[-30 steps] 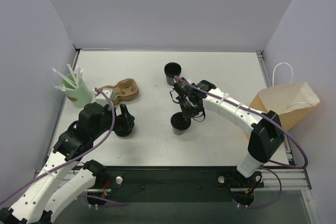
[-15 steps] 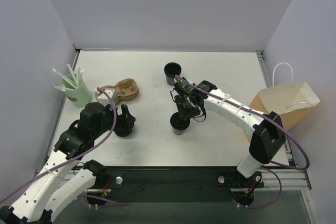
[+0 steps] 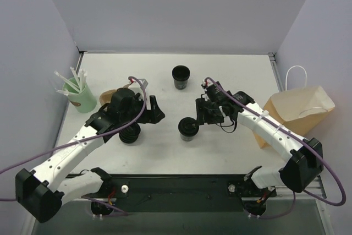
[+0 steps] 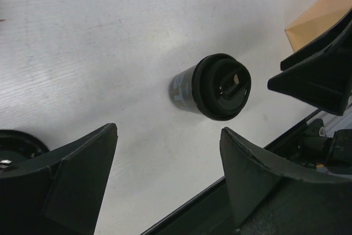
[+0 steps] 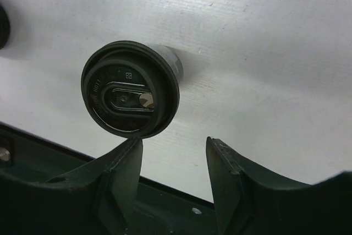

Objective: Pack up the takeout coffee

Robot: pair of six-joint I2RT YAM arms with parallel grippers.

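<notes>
The takeout coffee (image 3: 188,129) is a small black cup with a black lid, standing upright in the middle of the table. It shows in the left wrist view (image 4: 217,86) and in the right wrist view (image 5: 130,94). My right gripper (image 3: 199,115) is open and empty just right of the cup; in its own view (image 5: 173,147) the left finger sits next to the lid's rim. My left gripper (image 3: 157,109) is open and empty, a short way left of the cup and pointing at it (image 4: 168,130). The brown paper bag (image 3: 300,111) stands at the right edge.
An open black cup (image 3: 180,76) stands at the back middle. A squat ribbed black stack (image 3: 130,135) sits under my left arm. A mint-green cup of white straws (image 3: 78,94) stands at the left, with a brown carrier (image 3: 107,97) partly hidden beside it.
My right gripper has opened beside the lidded cup. My left arm has swung right from beside the black stack toward the cup.
</notes>
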